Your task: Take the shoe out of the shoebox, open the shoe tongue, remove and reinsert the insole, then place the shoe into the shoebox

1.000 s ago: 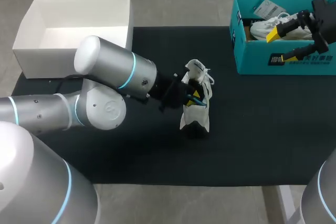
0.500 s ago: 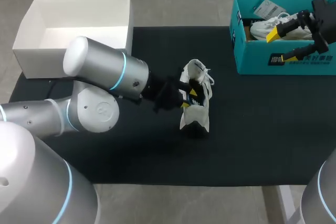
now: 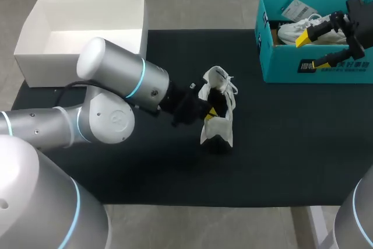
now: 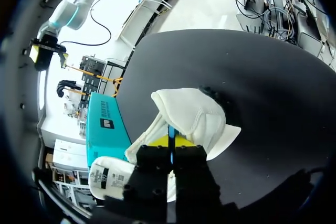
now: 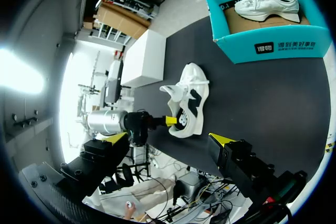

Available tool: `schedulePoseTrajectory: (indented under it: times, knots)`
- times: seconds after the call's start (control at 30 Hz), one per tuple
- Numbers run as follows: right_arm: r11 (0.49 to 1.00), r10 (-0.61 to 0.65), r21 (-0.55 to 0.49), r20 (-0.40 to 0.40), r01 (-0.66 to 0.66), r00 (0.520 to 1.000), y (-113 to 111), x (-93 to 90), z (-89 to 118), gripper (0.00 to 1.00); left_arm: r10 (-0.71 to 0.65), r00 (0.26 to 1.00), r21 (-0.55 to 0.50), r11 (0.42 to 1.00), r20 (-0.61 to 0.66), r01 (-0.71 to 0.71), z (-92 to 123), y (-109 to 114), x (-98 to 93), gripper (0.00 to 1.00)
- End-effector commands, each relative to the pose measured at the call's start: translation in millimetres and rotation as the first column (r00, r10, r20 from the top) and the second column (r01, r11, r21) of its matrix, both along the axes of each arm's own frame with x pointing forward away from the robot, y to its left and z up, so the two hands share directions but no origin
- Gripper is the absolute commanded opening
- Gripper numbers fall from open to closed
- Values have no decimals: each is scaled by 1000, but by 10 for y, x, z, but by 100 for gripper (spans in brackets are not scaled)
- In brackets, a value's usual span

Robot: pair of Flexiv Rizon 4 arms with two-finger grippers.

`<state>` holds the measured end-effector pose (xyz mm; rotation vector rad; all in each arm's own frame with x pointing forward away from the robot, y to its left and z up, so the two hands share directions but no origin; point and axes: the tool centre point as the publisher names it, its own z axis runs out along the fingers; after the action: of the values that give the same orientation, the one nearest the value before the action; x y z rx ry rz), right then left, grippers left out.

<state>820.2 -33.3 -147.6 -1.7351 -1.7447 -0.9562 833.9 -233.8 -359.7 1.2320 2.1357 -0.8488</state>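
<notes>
Head view: left pincer [image 3: 211, 111], grip unclear, is nosing back into the shoe [image 3: 217, 127], likely for the insole; right pincer [image 3: 312, 52] is hovering spread above the shoebox [image 3: 280, 69].

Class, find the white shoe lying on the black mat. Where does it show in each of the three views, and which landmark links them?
Head view: shoe in the middle of the mat, left hand at its opening.
Left wrist view: shoe directly ahead of the left hand.
Right wrist view: shoe on the mat, left hand at it.
Shared landmark: teal shoebox.
</notes>
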Motion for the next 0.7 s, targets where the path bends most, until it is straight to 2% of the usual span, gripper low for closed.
schedulePoseTrajectory:
  times: [0.03, 0.07, 0.1, 0.13, 0.23, 0.4, 0.43, 0.53, 0.57, 0.6, 0.7]
  knots:
    - [1000, -1, -2, -1, 1, 1000, 4, 2, -5, 100, -1, 1000, 15, 1000, 1, 1, -5, -34, 2, 0]
    - [1000, -1, -2, -1, 1, 1000, 4, 2, -5, 100, -2, 1000, 14, 1000, 2, 2, 27, -21, 0, 3]
    - [1000, -1, -2, -1, 1, 1000, 4, 2, -5, 100, 0, 1000, 6, 1000, 5, 0, 63, -6, 4, 26]
    - [1000, -1, -2, -1, 1, 1000, 4, 2, -5, 100, 5, 1000, 1, 1000, 12, -5, 96, 10, 10, 36]
    - [1000, -1, -2, -1, 1, 1000, 4, 2, -5, 100, 14, 999, -9, 1000, 37, -14, 186, 54, 20, 47]
    - [1000, -1, -2, -1, 1, 1000, 4, 2, -5, 100, 20, 998, -19, 1000, 53, -19, 245, 70, 33, 44]
    - [1000, -1, -2, -1, 1, 1000, 4, 2, -5, 100, 20, 999, -21, 1000, 51, -19, 244, 67, 33, 40]
    - [1000, -1, -2, -1, 1, 1000, 4, 2, -5, 100, 13, 999, -10, 1000, 35, -13, 175, 32, 35, 21]
    - [1000, -1, -2, -1, 1, 1000, 4, 2, -5, 100, 11, 999, -5, 1000, 32, -11, 145, 21, 33, 4]
    - [1000, -1, -2, -1, 1, 1000, 4, 2, -5, 100, 7, 1000, 1, 1000, 29, -7, 120, 10, 30, 0]
    - [1000, -1, -2, -1, 1, 1000, 4, 2, -5, 100, -4, 1000, 10, 1000, 14, 4, 65, -20, 17, 0]
